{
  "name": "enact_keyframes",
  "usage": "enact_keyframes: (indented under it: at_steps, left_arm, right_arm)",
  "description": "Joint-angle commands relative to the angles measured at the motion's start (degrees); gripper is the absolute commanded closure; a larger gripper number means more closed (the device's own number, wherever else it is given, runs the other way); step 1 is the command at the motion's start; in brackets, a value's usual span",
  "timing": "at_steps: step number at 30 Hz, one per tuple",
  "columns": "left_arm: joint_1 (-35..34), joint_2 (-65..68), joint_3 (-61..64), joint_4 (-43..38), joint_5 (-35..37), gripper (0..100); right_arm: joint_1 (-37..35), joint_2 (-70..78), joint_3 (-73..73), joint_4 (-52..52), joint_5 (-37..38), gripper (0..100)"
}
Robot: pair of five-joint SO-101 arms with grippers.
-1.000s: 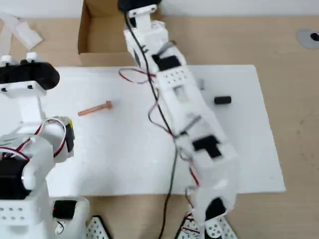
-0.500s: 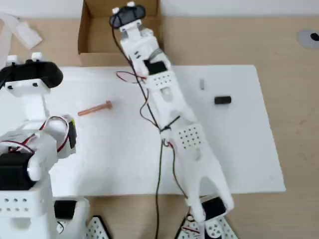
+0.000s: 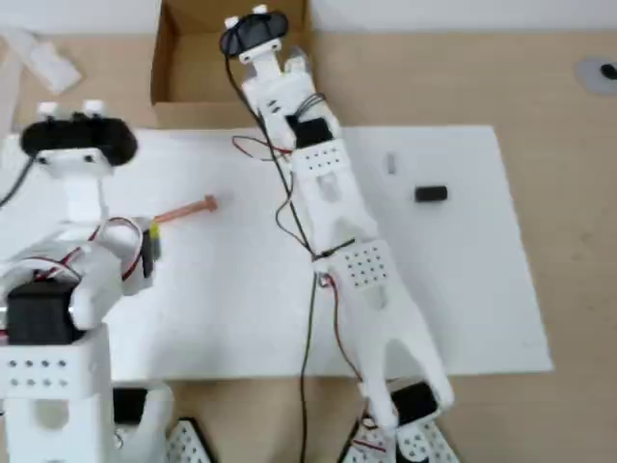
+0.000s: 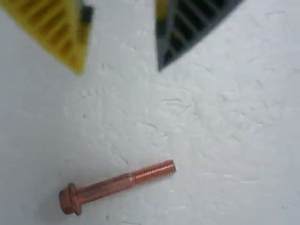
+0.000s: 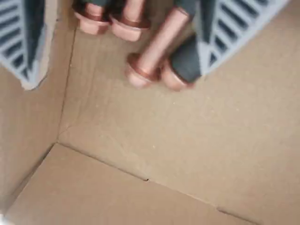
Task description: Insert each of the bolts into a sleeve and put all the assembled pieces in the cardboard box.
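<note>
Bolt (image 3: pixel 185 210) left on mat (image 3: pixel 463 289), sleeve (image 3: pixel 431 194) right, box (image 3: pixel 164 68) behind.

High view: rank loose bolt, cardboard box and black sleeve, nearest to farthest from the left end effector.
1. loose bolt, right by the left end effector.
2. cardboard box, beyond the white sheet's far edge.
3. black sleeve, across the sheet, right side.

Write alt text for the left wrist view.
A copper bolt lies flat on the white board, untouched and unsleeved. The left gripper hangs over the board a little way off from it, its yellow and black fingers open with nothing between them.
</note>
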Motion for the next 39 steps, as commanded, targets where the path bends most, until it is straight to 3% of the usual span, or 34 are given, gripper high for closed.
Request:
enact_keyframes:
  at_steps: [1, 9, 12, 16, 24, 39]
  left_arm:
    - [-0.53, 0.13, 0.44, -3.08, -9.49, 81]
    - [-0.62, 8.13, 4.04, -5.54, -39.38, 81]
    - [-0.62, 17.45, 1.85, -6.51, -44.40, 81]
    - [-0.62, 31.52, -4.75, -9.58, -45.36, 81]
    - [0.70, 51.21, -17.76, -7.38, -45.10, 81]
    - [4.13, 67.21, -33.85, -7.65, -45.01, 81]
  right_arm:
    - [2.68, -1.71, -5.41, 4.48, 0.09, 73.6]
    - [8.84, -15.87, -5.14, 22.59, -4.57, 73.1]
    - [11.30, -22.29, -5.14, 29.98, -5.27, 73.1]
    - [15.08, -31.08, -5.14, 41.41, -5.19, 73.1]
    - [21.93, -41.36, -5.14, 59.34, -4.84, 73.1]
    - [28.00, -42.24, -5.05, 62.15, -4.84, 73.1]
